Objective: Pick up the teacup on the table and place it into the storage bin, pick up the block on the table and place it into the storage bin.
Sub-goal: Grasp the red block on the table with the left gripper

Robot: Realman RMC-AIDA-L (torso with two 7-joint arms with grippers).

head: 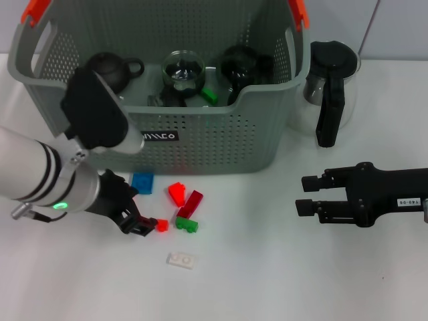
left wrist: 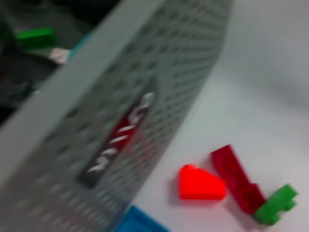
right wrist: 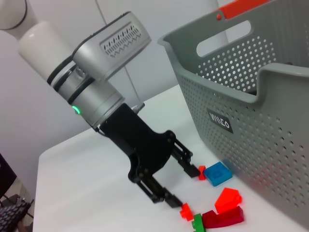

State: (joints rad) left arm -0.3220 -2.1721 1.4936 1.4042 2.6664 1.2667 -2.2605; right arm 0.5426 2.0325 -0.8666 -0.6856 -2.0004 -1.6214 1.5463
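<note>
— Starting nearest the robot: what is lying on the table (head: 267, 281)?

— A white flat block (head: 182, 259) is lying closest, alone on the white surface. Just beyond it, the left gripper (head: 142, 225) is reaching low over the table in front of the storage bin (head: 221, 144), and its jaws are standing apart.

— Is it gripping anything?

— Not that I can see. A small red block (head: 161, 225) is sitting right at its fingertips; in the right wrist view that small block (right wrist: 186, 211) is lying just at one finger's tip, and a second red bit is showing by the other finger. The fingers are not closing on either.

— And the other blocks?

— A green block (head: 187, 224) is lying just beside the small red one. A dark red block (head: 190, 203) is touching the green one, and a bright red sloped block (head: 176, 193) is sitting beside that. A blue block (head: 142, 182) is lying nearest the bin wall.

— Where is the right gripper?

— The right gripper (head: 307, 194) is hovering well to the right of the blocks, fingers parted and holding nothing.

— And farther back?

— The bin is standing behind the blocks. Inside it a dark teapot (head: 112, 69), a glass teacup (head: 182, 70), a dark glass vessel (head: 241, 67) and another green block (head: 209, 95) are resting. A glass pitcher (head: 329, 83) with a black handle is standing just right of the bin.
</note>
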